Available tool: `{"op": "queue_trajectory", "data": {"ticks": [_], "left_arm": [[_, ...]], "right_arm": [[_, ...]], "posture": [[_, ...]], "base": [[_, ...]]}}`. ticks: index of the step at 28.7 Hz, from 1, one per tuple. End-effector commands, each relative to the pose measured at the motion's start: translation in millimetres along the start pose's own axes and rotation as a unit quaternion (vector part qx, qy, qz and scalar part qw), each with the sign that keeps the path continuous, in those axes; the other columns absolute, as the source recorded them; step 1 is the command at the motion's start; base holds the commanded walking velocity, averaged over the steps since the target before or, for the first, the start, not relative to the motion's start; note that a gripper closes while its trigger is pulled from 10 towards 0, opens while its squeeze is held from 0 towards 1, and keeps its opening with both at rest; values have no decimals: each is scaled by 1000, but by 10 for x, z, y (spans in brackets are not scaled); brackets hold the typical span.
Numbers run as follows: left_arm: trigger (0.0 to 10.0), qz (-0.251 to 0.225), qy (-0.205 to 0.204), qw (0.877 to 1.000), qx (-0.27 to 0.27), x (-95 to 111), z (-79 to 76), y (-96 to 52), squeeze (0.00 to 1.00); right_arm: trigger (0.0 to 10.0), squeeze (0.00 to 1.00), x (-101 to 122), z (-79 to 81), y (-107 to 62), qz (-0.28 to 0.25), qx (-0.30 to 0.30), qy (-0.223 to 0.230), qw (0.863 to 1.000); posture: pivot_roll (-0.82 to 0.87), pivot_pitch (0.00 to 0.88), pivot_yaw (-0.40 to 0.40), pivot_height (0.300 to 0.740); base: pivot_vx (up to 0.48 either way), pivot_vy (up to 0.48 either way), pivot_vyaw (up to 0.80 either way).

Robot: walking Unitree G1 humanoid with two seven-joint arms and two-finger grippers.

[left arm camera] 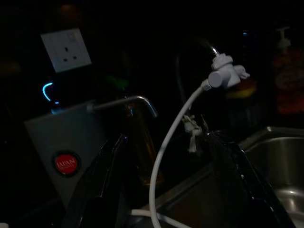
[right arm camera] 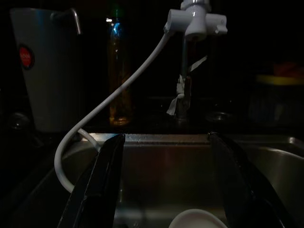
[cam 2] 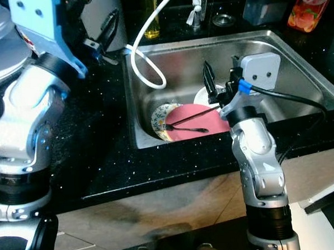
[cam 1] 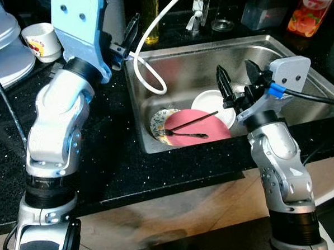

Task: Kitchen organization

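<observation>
Working the sink: I have both arms up at the basin, so I read this step as getting the dirty dishes out.
Desk [cam 1: 119, 178]: black speckled top that carries the steel sink; a mug [cam 1: 42, 41] and bottles stand along its far side, out of my reach path.
Sink [cam 1: 298, 67]: everything I take to be the task's load lies at its near left end, probably where it was dumped.
White hose [cam 1: 147, 75]: droops from the tap into the basin's left side, well apart from the plates, so I judge it will not snag.
Pink plate [cam 1: 198, 126]: lies on top of a patterned plate [cam 1: 157, 121], with a fork [cam 1: 181, 134] and a chopstick-like stick [cam 1: 203, 118] resting across it; these could slide if I tilt it.
White bowl [cam 1: 210, 100]: just behind the pink plate, touching or overlapping it.
Right end effector [cam 1: 237, 79]: fingers spread, held high above the sink and pointing forward past the bowl, I think to pinch its rim.
Left end effector [cam 1: 126, 40]: fingers spread, poised over the sink's far left corner, holding nothing.
</observation>
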State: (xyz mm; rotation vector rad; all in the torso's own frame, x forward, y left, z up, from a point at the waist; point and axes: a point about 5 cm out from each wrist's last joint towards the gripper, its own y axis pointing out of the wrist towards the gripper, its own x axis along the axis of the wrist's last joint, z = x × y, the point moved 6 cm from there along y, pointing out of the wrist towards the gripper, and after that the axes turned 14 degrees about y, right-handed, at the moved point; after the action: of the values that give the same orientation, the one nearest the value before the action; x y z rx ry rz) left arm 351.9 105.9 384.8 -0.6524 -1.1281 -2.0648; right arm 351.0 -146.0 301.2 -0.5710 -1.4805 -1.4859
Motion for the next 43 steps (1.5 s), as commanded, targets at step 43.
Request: {"op": "queue_trajectory", "data": {"ticks": [43], "left_arm": [[10000, 87, -3, 994, 59, -467, -68, -100, 0]], "right_arm": [[10000, 0, -55, -32, -17, 1, -10, 6, 1000]], "posture": [[104, 94, 32, 740]], "base": [[0, 0, 0]]}}
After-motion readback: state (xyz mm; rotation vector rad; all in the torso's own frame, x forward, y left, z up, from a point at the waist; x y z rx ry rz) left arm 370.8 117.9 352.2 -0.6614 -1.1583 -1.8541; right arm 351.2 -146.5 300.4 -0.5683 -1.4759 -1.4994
